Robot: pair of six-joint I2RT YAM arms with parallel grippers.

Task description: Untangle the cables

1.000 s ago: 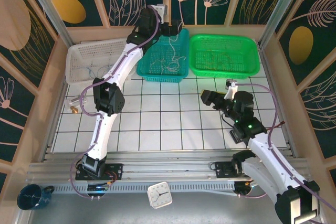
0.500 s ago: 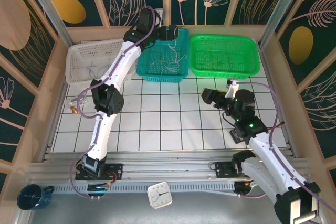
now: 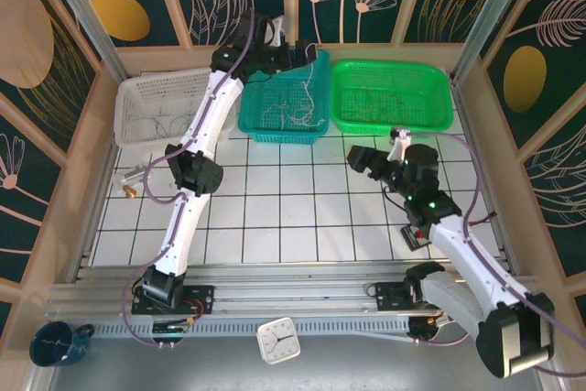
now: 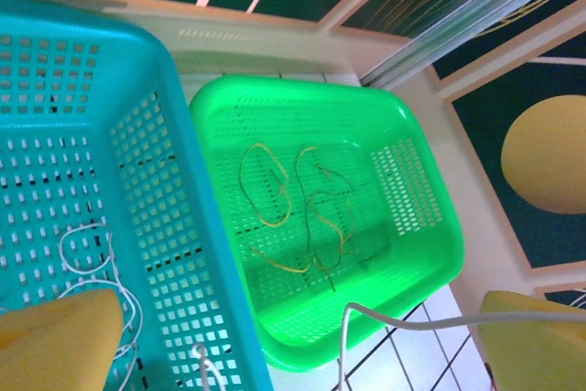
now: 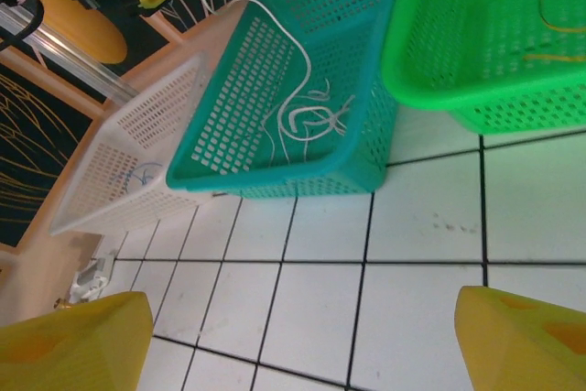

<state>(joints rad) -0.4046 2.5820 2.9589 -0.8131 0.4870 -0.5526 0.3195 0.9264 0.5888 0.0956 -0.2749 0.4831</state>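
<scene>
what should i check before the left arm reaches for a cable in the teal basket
1. Left gripper open: ok.
2. Right gripper open, over bare tiles, clear of the baskets: ok.
3. White cables in the teal basket separated: not ok, clumped.
4. White strand free of the left gripper: cannot tell.
5. Yellow cables lying inside the green basket: ok.

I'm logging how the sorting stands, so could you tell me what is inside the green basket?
Thin yellowish cables lie in loose curls on the floor of the green basket. The teal basket's wall covers part of the adjoining side, so anything tucked there is hidden.
</scene>
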